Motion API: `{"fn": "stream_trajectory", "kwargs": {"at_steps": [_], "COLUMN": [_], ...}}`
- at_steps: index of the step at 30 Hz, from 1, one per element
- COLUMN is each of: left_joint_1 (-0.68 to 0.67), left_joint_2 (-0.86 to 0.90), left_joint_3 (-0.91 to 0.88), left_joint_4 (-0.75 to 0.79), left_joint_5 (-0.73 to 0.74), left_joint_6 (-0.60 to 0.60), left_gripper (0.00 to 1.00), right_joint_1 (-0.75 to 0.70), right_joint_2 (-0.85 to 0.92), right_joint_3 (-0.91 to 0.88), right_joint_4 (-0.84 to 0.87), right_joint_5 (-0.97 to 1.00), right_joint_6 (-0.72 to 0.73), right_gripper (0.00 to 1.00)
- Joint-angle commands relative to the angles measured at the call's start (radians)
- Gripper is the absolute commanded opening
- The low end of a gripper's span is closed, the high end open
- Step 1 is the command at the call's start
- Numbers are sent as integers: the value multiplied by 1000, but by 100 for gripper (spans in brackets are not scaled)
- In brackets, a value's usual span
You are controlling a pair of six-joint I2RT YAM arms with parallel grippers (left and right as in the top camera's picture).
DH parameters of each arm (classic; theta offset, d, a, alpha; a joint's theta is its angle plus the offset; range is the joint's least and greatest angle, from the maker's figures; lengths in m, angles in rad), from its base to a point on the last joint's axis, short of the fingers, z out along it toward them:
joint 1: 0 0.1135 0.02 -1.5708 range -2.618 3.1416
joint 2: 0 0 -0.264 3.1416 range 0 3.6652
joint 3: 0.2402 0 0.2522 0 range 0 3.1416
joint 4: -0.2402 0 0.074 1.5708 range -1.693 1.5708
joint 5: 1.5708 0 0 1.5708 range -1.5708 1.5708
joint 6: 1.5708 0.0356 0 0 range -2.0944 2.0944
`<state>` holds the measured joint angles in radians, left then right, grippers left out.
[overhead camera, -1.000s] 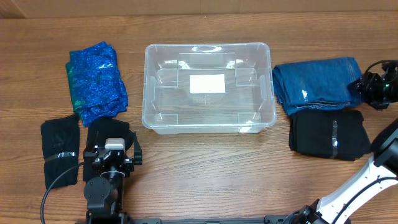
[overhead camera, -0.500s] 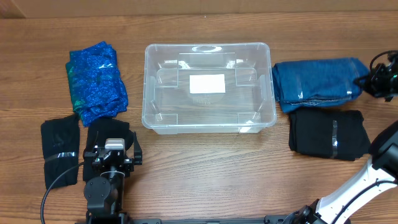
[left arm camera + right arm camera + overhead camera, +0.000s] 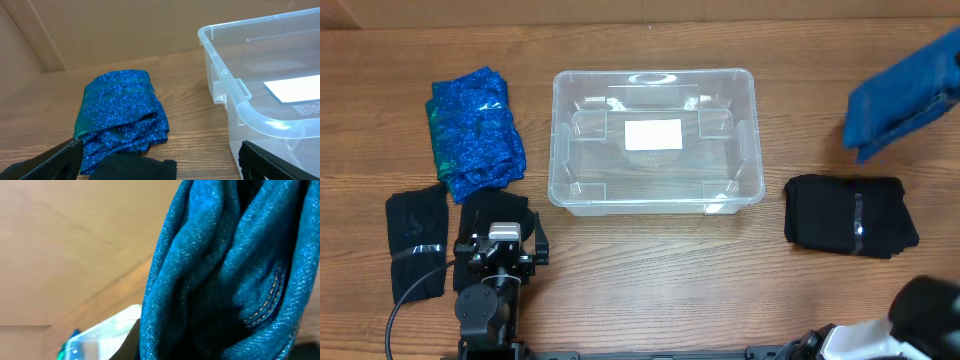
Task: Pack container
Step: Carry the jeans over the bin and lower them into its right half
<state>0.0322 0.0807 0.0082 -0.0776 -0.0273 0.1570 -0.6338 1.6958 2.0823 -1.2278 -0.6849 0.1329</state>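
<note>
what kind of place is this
Likely a robot lab bench, not a home: an arm at a wood table, a clear container, folded clothes staged around it, jeans held aloft.

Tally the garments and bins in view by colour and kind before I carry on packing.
Black folded garments: 3
Sparkly blue garment: 1
Blue denim garment: 1
Clear container: 1
Total: 6

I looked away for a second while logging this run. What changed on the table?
The right end effector, now hidden by cloth, took hold of the jeans and lifted them off the table, toward the far right. The container, sparkly blue cloth, black clothes and left arm stayed put.
</note>
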Motion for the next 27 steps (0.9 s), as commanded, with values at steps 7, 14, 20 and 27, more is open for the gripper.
{"fn": "stream_trajectory", "kwargs": {"at_steps": [7,14,20,27], "left_joint_1": [-6,-6,-6,-6], "left_joint_2": [-3,-3,-3,-3], "left_joint_3": [-3,-3,-3,-3], "left_joint_4": [4,4,4,4], "left_joint_5": [-5,-5,-6,-5], "left_joint_6": [0,0,0,0], "left_gripper": [100,100,100,100], "right_joint_1": [359,771,1029,1044], "right_joint_2": [-169,-145,-110,-108], "right_joint_3": [67,65,-27,-259], "right_joint_4": [125,124,162,409], "right_joint_5": [-360,-66,238,251], "right_joint_6": [185,336,497,607], "right_gripper": [4,4,4,4]}}
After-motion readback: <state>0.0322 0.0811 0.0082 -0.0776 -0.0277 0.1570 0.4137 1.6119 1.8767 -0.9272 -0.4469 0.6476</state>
